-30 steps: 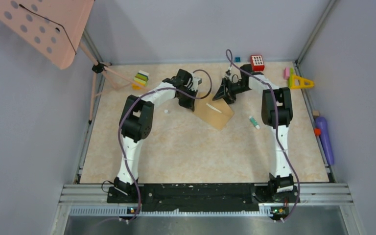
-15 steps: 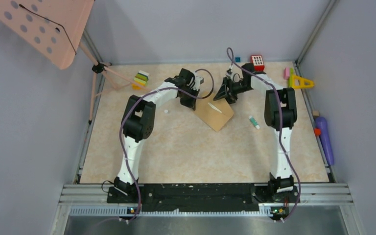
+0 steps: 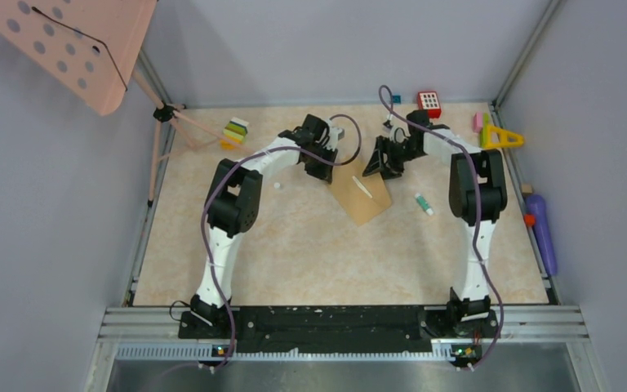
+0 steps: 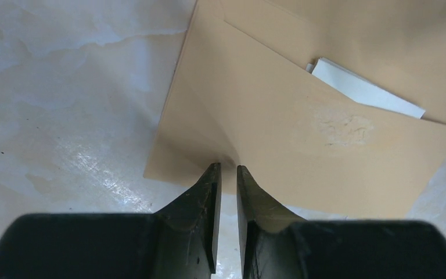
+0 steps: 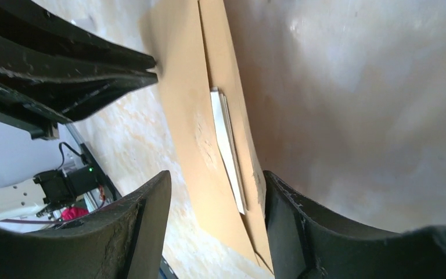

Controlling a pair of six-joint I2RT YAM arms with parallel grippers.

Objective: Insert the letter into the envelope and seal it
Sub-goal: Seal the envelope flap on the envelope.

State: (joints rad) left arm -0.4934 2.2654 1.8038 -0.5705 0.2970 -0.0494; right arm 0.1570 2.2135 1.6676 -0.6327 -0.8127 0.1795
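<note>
The tan envelope (image 3: 362, 198) lies flat on the table at the back middle, its pocket open. The white letter (image 3: 362, 186) sits inside with one edge showing at the mouth (image 4: 367, 90). My left gripper (image 3: 327, 168) (image 4: 227, 170) is slightly open and opening, with its tips at the envelope's near edge (image 4: 279, 145), where the paper creases. My right gripper (image 3: 379, 166) (image 5: 215, 177) is open and holds nothing. Its fingers straddle the envelope's mouth end (image 5: 189, 128) and the letter's edge (image 5: 227, 145).
A white and green tube (image 3: 424, 204) lies right of the envelope. A red block (image 3: 429, 103), a yellow triangle (image 3: 501, 137) and a purple bottle (image 3: 541, 233) are along the back right. Coloured blocks (image 3: 235, 131) and a pink stand (image 3: 73, 49) are back left.
The envelope has turned and shifted slightly with the left gripper. The right gripper has moved a little right and nearer, staying open over the mouth end.
</note>
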